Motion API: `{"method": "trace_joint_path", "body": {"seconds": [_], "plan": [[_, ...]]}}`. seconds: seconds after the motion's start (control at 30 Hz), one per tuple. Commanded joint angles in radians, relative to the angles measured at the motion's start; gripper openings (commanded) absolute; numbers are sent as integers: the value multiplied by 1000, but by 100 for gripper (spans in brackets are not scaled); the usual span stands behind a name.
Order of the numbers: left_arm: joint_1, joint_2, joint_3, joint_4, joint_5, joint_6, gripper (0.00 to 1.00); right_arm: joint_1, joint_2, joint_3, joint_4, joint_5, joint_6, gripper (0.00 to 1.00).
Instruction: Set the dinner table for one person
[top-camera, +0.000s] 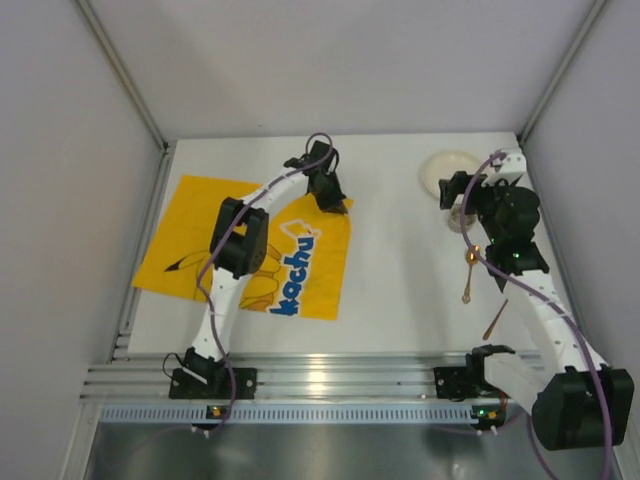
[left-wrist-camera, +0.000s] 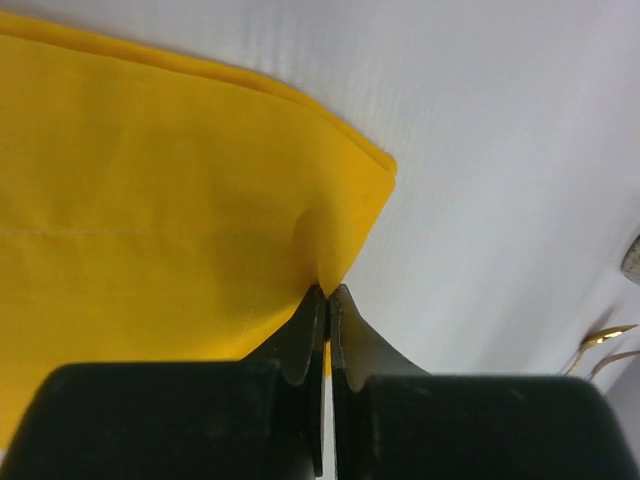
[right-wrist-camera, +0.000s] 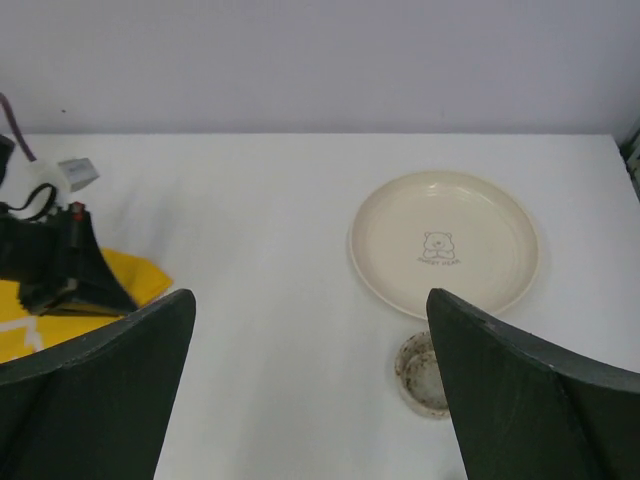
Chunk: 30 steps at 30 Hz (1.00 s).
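Centre frame, left gripper (left-wrist-camera: 327, 292) clamped shut on yellow mat (left-wrist-camera: 150, 200) corner; right gripper (right-wrist-camera: 310, 296) hung open near plate (right-wrist-camera: 390, 232), right of frame. Mat-laying step apparently in hand; next move: spread mat flat on dinner table (top-camera: 400, 270).

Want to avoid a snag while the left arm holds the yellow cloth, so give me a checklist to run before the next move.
1. Left claw shut on a corner of the cloth: ok.
2. Cloth square to the table edge: not ok, it lies skewed.
3. Right claw open and empty: ok.
4. Plate bare, nothing on it: ok.
5. Cutlery apart from the cloth: ok.
6. Grip depth on the cloth: shallow, at the fingertips.
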Motion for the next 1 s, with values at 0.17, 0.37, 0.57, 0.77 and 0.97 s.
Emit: {"method": "trace_joint_path", "body": {"seconds": [0.17, 0.37, 0.57, 0.77, 0.97], "plan": [[-85, 158, 202, 184, 155, -298, 0, 28, -106, 161, -453, -59, 26, 100], [-123, 224, 247, 461, 201, -513, 0, 49, -177, 130, -489, -66, -4, 100], [-88, 256, 393, 627, 192, -630, 98, 84, -155, 142, -489, -98, -21, 100], [9, 46, 322, 395, 147, -401, 99, 127, -172, 228, -489, -47, -67, 100], [125, -269, -95, 78, -115, -136, 93, 128, -79, 199, -628, 200, 344, 100]]}}
